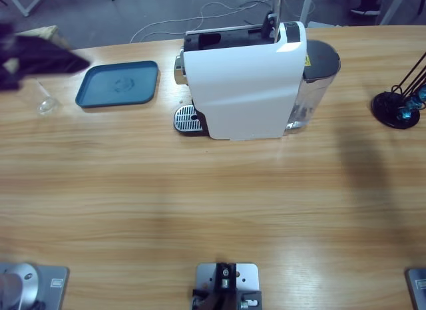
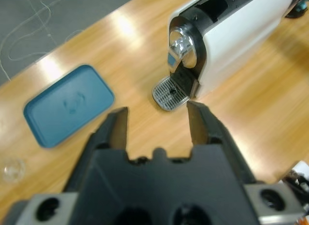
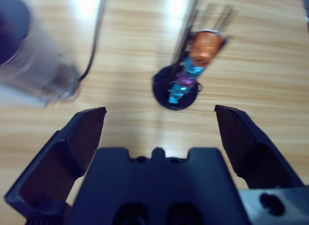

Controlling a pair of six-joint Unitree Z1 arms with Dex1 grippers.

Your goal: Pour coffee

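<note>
Coffee is nowhere we can see; a small clear glass point(image 1: 45, 105) stands near the table's point(image 1: 200, 203) far left corner, beside the blue plastic tray point(image 1: 118, 84). Both the left pincer point(image 2: 158, 119) and the right pincer point(image 3: 159, 123) gape wide and empty. We judge the left should close gently around the glass.

The left gripper point(image 2: 157, 121) hangs above the table with its two black jaws parted and nothing between them, tilted forward and down. In the high view a dark blurred shape at the upper left edge is probably this arm, though that cannot be confirmed. The right gripper point(image 3: 159, 121) points nearly straight down at the tabletop, its jaws spread wide and holding nothing. The right arm itself does not show in the high view.
</note>
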